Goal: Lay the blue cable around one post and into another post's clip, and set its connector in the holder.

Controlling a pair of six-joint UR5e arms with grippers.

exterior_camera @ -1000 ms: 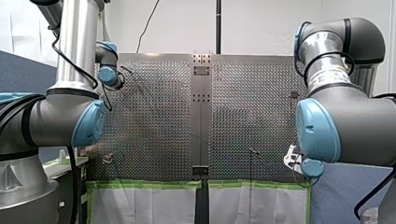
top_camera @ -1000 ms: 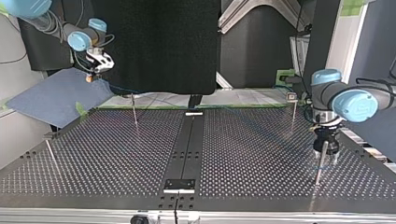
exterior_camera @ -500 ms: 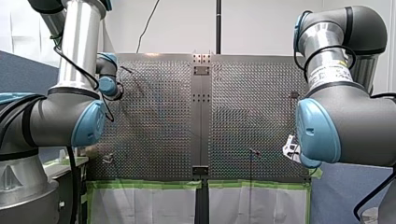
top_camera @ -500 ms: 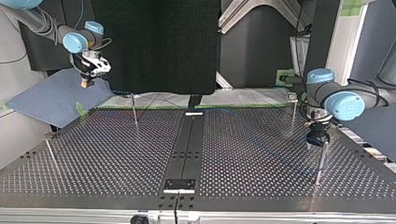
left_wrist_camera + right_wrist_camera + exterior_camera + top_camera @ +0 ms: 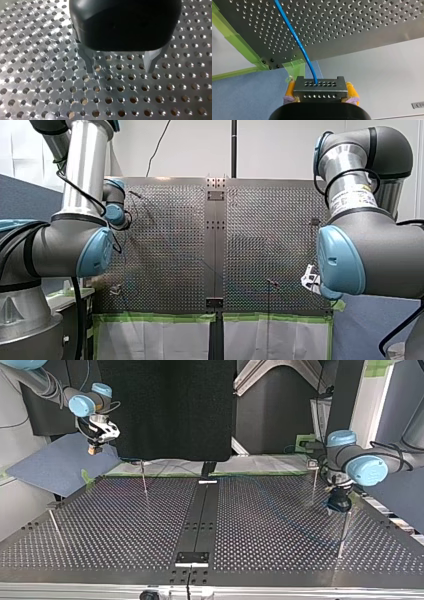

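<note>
**Right jaws clamp the connector, left jaws open**

My right gripper, at the top view's 10 o'clock beyond the worktop, has yellow-padded jaws clamped on the metal connector. The blue cable runs from it over the worktop. My left gripper, at 3 o'clock, holds its jaws wide apart on nothing. Since a second ago it has shifted toward 12 o'clock, off the post.
</note>
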